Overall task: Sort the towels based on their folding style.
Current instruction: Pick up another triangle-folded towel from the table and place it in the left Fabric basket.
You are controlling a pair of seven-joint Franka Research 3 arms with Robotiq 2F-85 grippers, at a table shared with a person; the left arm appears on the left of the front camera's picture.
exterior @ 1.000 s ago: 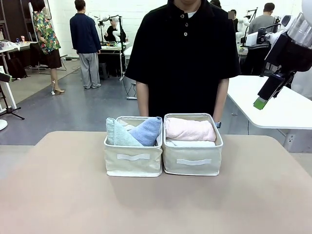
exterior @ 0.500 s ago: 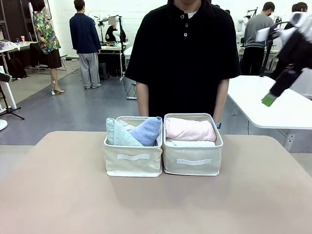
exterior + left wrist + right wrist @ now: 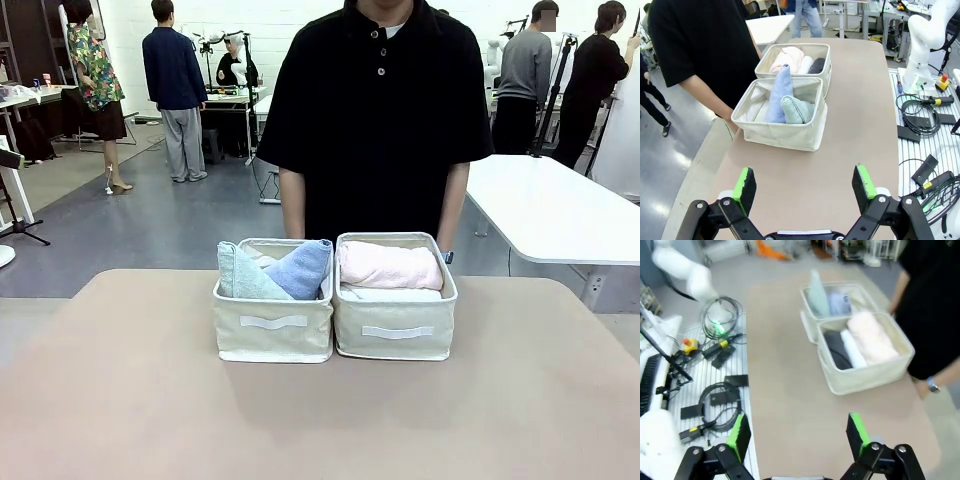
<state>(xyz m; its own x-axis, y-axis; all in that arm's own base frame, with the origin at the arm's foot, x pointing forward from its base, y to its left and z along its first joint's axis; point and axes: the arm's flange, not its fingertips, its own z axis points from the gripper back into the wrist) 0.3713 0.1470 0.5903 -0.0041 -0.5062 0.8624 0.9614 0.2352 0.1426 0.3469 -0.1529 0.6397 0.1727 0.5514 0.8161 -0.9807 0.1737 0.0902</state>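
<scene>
- Two cream cloth bins sit side by side, touching, on the tan table (image 3: 130,400): the left bin (image 3: 273,338) and the right bin (image 3: 396,338).
- A person in a black shirt (image 3: 378,110) stands just behind the bins.
- A white table (image 3: 560,215) stands farther back.
- Black cables (image 3: 920,107) lie on a rack beside the tan table.

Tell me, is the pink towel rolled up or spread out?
Rolled: the pink towel lies as a plump cylinder inside the right bin.
</scene>
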